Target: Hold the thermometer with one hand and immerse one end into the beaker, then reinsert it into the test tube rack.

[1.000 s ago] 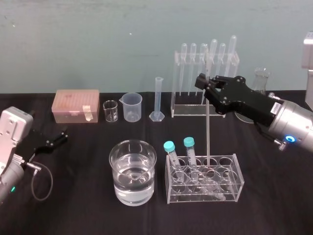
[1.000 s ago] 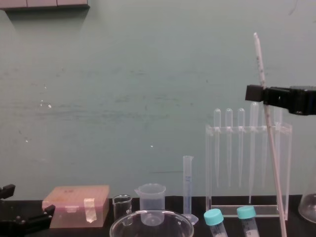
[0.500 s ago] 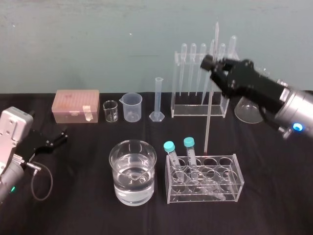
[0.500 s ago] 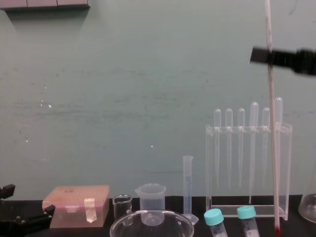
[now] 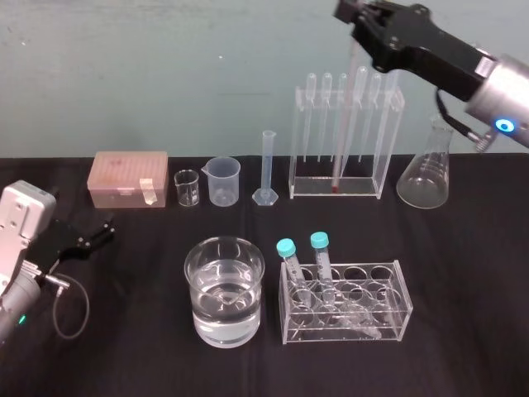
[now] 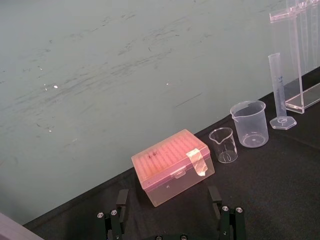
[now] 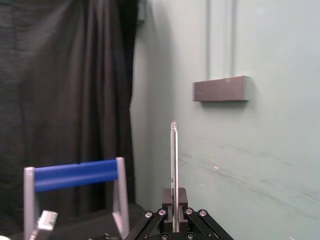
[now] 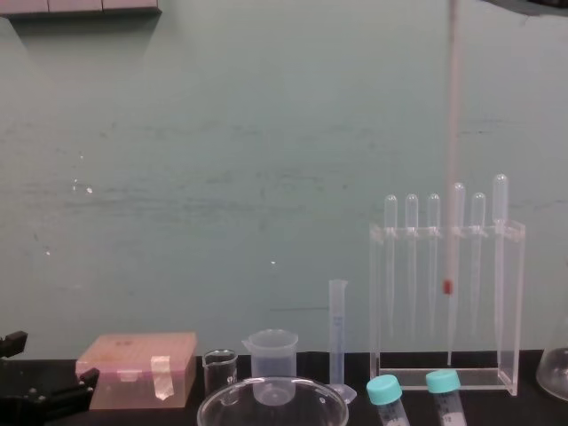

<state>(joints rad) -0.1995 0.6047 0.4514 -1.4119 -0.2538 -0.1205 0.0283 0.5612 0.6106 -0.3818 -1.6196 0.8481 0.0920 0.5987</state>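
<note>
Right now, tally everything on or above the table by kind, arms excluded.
Pipettes: 6
Capped tubes: 2
Beakers: 3
Measuring cylinder: 1
Flask: 1
Racks: 2
Pink box: 1
Thermometer, held by the right gripper: 1
Total: 17

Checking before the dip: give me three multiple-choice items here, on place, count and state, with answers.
1. Where is the thermometer red tip relative to the beaker?
A) under its water
B) resting on its rim
C) hanging in air, away from it
2. How many teal-capped tubes stand in the low tube rack?
A) one
B) two
C) four
3. The right gripper is:
A) shut on the thermometer
B) open, empty
C) shut on a teal-capped tube

1 C: the tip hangs in air to the beaker's right.
2 B: two teal caps show.
3 A: it clamps the rod; the left gripper is open above the table.
</note>
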